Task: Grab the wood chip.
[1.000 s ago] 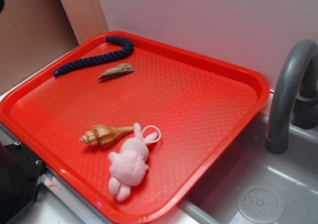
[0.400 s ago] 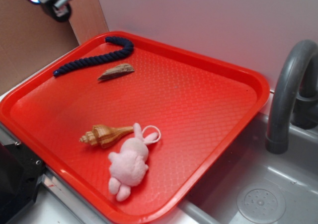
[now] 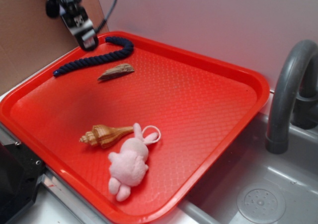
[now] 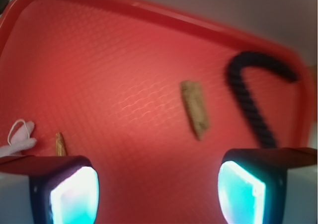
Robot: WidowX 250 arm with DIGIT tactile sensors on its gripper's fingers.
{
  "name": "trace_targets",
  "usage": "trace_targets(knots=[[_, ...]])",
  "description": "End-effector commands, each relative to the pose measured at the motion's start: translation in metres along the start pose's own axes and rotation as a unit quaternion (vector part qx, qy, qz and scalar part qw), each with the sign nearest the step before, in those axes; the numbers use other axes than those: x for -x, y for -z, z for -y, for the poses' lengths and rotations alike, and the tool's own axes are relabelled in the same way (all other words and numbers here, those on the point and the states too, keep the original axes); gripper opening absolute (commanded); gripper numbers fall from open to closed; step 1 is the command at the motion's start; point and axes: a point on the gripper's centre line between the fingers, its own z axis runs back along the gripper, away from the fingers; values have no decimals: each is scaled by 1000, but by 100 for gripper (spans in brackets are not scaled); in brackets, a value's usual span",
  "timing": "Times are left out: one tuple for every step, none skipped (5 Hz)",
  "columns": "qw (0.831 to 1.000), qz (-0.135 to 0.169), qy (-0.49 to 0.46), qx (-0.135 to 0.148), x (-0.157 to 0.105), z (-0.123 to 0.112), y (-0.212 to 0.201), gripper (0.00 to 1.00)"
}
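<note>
Jaws spread above red tray; wood chip beside dark blue rope.

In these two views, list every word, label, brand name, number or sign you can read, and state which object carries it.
No readable text in either view.
The gripper carries a small dark-and-white patch, too small and blurred to read.
The red tray, wood chip, dark blue rope, seashell, pink plush bunny and grey faucet show no lettering.
</note>
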Motion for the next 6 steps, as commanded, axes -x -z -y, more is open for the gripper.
trace_targets(knots=[[1000,16,-5,25,-13,-26,21,100],[1000,1,7,12,-19,-34,30,100],[1000,-20,21,13,-28,-40,43,100],[999,-33,36,4,-34,-41,51,100],[998,-38,41,8,-38,-47,59,100],[996,-63,67,9,-38,-43,80,100]])
